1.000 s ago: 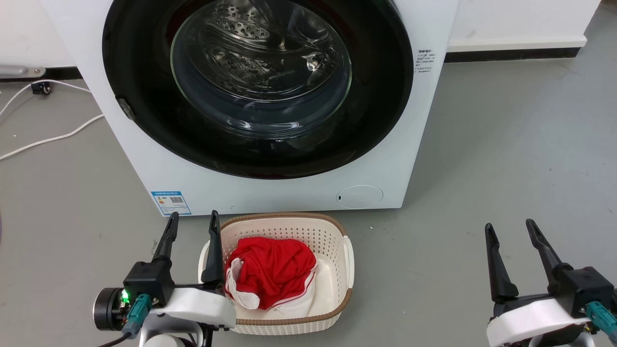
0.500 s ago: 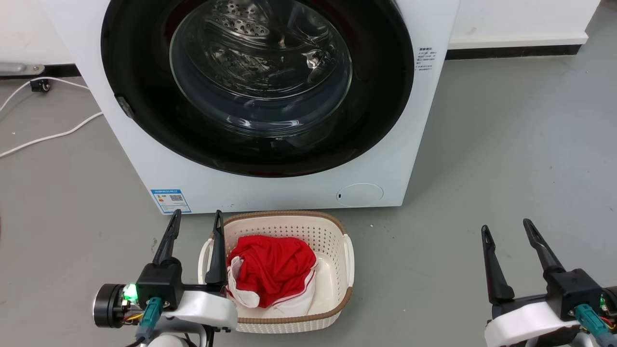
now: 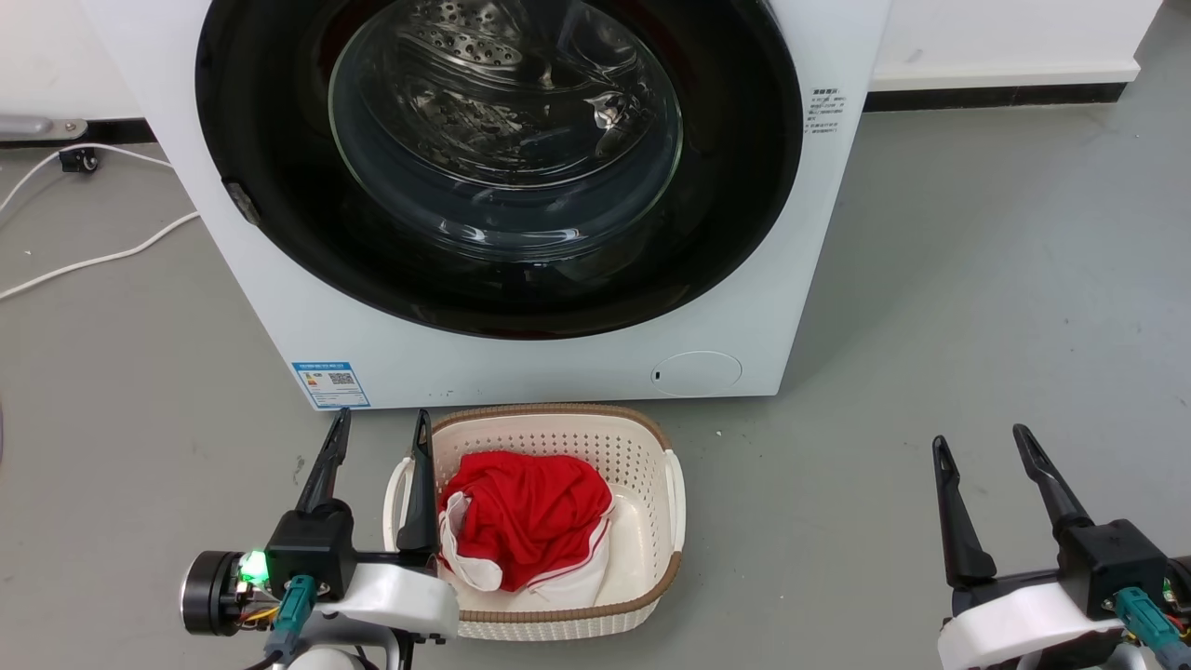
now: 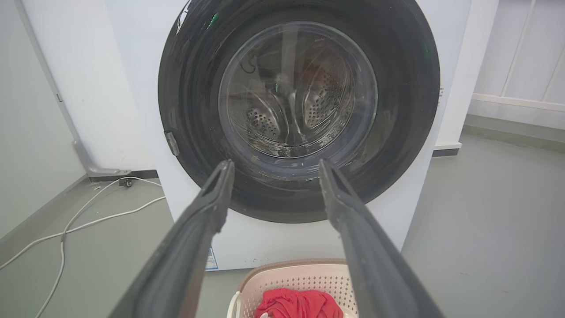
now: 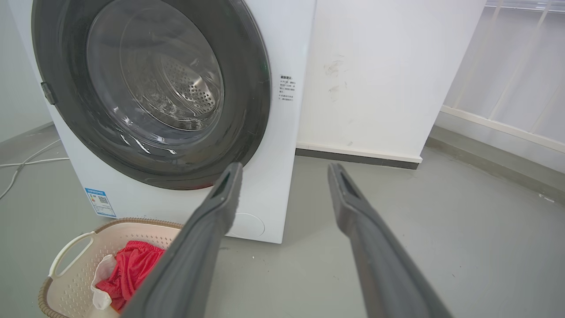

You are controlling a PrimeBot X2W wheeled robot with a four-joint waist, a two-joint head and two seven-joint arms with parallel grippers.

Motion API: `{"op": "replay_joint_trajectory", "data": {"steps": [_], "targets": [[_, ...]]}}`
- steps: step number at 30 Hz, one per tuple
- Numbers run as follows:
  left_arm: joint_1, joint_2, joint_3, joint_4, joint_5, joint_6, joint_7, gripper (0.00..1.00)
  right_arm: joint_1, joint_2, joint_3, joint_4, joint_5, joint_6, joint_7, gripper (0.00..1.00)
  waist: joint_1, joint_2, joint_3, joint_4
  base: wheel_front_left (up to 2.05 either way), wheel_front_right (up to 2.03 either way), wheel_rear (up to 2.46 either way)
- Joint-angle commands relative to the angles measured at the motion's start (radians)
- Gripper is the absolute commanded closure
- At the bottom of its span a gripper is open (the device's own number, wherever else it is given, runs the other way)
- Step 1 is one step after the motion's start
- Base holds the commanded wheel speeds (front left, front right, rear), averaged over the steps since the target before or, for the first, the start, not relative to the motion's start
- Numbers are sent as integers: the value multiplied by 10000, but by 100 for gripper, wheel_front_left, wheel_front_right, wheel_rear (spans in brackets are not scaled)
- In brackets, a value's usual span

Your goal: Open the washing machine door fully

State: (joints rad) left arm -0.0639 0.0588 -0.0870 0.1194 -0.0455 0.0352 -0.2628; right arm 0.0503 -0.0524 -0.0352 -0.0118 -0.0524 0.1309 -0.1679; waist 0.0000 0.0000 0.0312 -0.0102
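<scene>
Nearby: cream perforated plastic basket (image 3: 674,484) holding red-and-white cloth (image 3: 526,516), on grey floor (image 3: 977,279) just before white front-loading machine (image 3: 521,368); white cable (image 3: 93,261) at left.
Door: large round glossy black washing machine door (image 3: 735,186), flush on machine front, glass bowl facing robot.
Left gripper (image 3: 382,416): fingers spread, empty, beside basket.
Right gripper (image 3: 980,437): spread, empty, well right.

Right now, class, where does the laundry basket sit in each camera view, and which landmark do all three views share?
Head view: laundry basket at bottom centre, below the washing machine door.
Left wrist view: basket at the bottom edge, centre.
Right wrist view: basket in the lower left corner.
Shared landmark: the round black door, above the basket in every view.
</scene>
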Motion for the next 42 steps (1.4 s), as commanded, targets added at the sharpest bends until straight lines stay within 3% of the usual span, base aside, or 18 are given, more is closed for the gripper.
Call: {"op": "replay_joint_trajectory", "data": {"steps": [1, 9, 10, 11, 22, 26, 34, 37, 38, 41, 42], "targets": [[-9, -1, 24, 2, 22, -33, -31, 0, 23, 40, -22, 19, 17, -5, -55, 0, 0, 0, 3, -1, 0, 0, 0], [-30, -20, 49, 15, 33, -39, -29, 0, -22, 41, -74, 35, 147, -5, -75, 3, 0, 0, 7, -16, 0, 0, 0], [-26, -22, 50, 18, 35, -45, -29, 0, -14, 41, -77, 44, 213, -3, -71, 60, 0, 0, 1, -16, 0, 0, 0], [-20, -23, 49, 24, 37, -47, -29, 0, -9, 41, -78, 44, 257, -3, -76, 100, 0, 0, -5, -15, 0, 0, 0], [-85, -41, 93, 11, 37, -51, -29, 0, -61, 39, -109, -16, 1084, -5, -308, 100, 0, 0, 51, -31, 0, 0, 0], [-116, -47, 109, -5, 24, -57, -29, 0, -134, 38, -260, 19, 1999, -3, -446, 100, 0, 0, 97, -53, 0, 0, 0], [-201, -60, 162, -57, -92, 39, -29, 0, -652, 35, -805, 547, 6955, -3, -888, 100, 0, 0, 278, -108, 0, 0, 0], [-261, -64, 165, -92, -122, 74, -29, 0, -880, 35, -733, 734, 9549, -3, -936, 100, 0, 0, 385, -119, 0, 0, 0], [-261, -64, 165, -92, -122, 74, -29, 0, -880, 35, -733, 734, 9549, -3, -936, 100, 0, 0, 385, -119, 0, 0, 0], [-326, -69, 206, -137, -253, 125, -29, 0, -1223, 26, -835, 727, 12197, -2, -956, 100, 0, 0, 558, -112, 0, 0, 0], [-458, -78, 224, -218, -347, 174, -29, 0, -1491, 29, -986, 666, 13691, -2, -955, 100, 0, 0, 726, -111, 0, 0, 0]]}}
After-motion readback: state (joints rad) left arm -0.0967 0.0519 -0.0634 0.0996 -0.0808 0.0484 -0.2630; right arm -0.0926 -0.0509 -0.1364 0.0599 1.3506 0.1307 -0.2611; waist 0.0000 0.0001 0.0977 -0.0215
